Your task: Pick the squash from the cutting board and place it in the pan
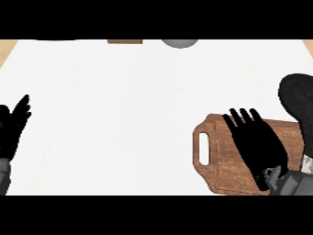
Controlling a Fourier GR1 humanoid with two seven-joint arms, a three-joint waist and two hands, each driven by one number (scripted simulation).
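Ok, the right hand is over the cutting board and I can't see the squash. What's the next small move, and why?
Probably lower the right hand straight down and curl its fingers. It hovers open over the cutting board, and the squash shows nowhere else, so it likely lies hidden beneath the palm. The pan waits just right of the board.
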